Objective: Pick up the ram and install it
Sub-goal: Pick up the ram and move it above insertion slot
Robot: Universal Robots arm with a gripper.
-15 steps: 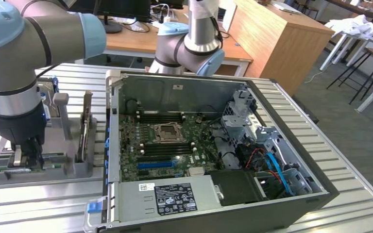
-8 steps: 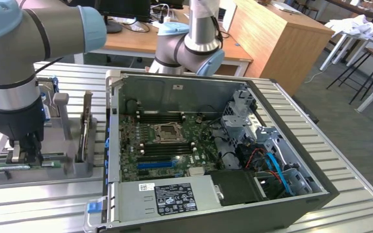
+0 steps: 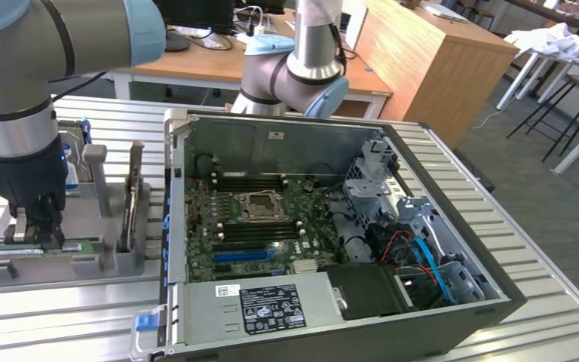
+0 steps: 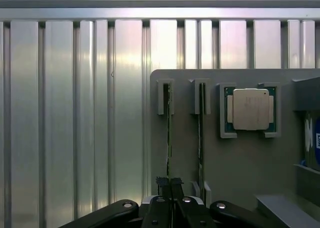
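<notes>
The ram (image 3: 73, 246) is a long green stick held on its edge just above a slot of the grey holder (image 3: 108, 264), at the exterior view's left. My gripper (image 3: 36, 235) reaches straight down onto it, black fingers shut on its top edge. In the wrist view the ram (image 4: 168, 133) runs edge-on away from my gripper (image 4: 170, 184), whose fingertips (image 4: 163, 183) pinch it near its middle. It is lifted out of its holder slot. A second thin stick (image 4: 201, 133) stands in the neighbouring slot.
The open computer case (image 3: 451, 177) lies at centre, with motherboard, processor socket (image 3: 266, 205) and long memory slots (image 3: 259, 182) exposed. A power supply (image 3: 269, 302) is at its front. The holder (image 4: 240, 158) also carries a square silver processor chip (image 4: 251, 109) and a blue-labelled drive (image 4: 314, 140). Ribbed metal table (image 4: 75, 113) all around.
</notes>
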